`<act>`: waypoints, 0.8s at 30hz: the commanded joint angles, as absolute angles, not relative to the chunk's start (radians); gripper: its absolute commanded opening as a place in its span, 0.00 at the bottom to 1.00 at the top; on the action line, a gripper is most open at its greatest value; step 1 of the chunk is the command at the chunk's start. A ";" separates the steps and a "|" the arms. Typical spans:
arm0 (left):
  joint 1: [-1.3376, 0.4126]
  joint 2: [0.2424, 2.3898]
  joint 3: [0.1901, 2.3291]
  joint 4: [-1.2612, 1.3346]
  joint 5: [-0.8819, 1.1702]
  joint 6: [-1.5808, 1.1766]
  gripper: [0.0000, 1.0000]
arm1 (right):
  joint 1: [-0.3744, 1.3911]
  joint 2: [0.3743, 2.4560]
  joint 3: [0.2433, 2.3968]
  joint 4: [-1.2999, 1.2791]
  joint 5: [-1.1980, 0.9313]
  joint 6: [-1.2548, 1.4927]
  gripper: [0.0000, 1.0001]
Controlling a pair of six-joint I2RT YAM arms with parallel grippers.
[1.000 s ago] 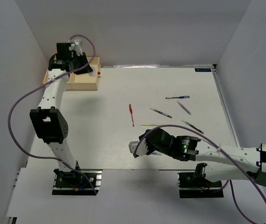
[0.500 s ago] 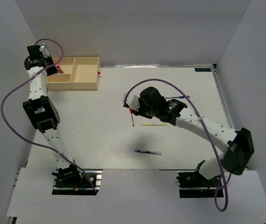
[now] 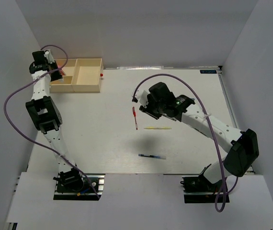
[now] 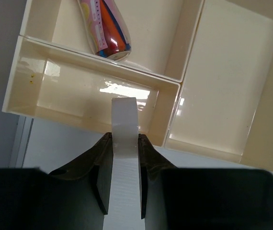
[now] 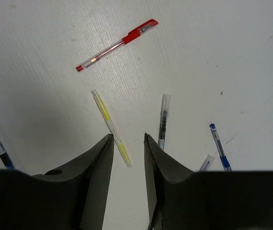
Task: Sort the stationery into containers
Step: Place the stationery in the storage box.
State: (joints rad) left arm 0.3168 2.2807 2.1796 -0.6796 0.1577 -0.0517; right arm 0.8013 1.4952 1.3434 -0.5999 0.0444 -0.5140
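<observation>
At the far left corner of the desk point(image 3: 103, 139) sits the cream tray point(image 3: 84, 88), divided into two small compartments and one larger. The left hand point(image 4: 124, 139) hangs over its edge, clamped on a white tape ring point(image 4: 124, 112) held edge-on, which is above the near wall of one small compartment. The other small compartment holds a short pink-and-orange cylinder point(image 4: 105, 28) lying on its side; the larger compartment shows nothing inside. At mid-desk the right hand point(image 5: 128, 136) hovers with its fingers parted and nothing between them. Below it lie a red pen point(image 5: 117, 45), a yellow pen point(image 5: 111, 127) and a clear pen point(image 5: 164, 122), with a blue pen point(image 5: 219, 146) just beyond; none touches another. A dark blue pen point(image 3: 152, 156) lies apart, nearer the arm bases.
</observation>
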 commanded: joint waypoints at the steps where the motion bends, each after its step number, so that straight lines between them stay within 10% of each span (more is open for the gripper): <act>1: 0.321 2.289 2.220 -0.660 0.172 -0.066 0.06 | 0.781 1.491 1.381 -0.614 0.011 -0.483 0.38; 8: 0.321 2.304 2.217 -0.617 0.176 -0.083 0.17 | 0.758 1.488 1.376 -0.618 -0.021 -0.472 0.40; 17: 0.321 2.292 2.203 -0.604 0.187 -0.084 0.74 | 0.713 1.517 1.391 -0.624 -0.055 -0.442 0.53; 24: 0.321 2.229 2.162 -0.601 0.213 -0.074 0.76 | 0.689 1.525 1.378 -0.634 -0.081 -0.445 0.48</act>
State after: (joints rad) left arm 0.3168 2.3306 2.1777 -0.6216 0.1883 -0.0784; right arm 0.6971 1.5311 1.3525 -0.6338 -0.0532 -0.4545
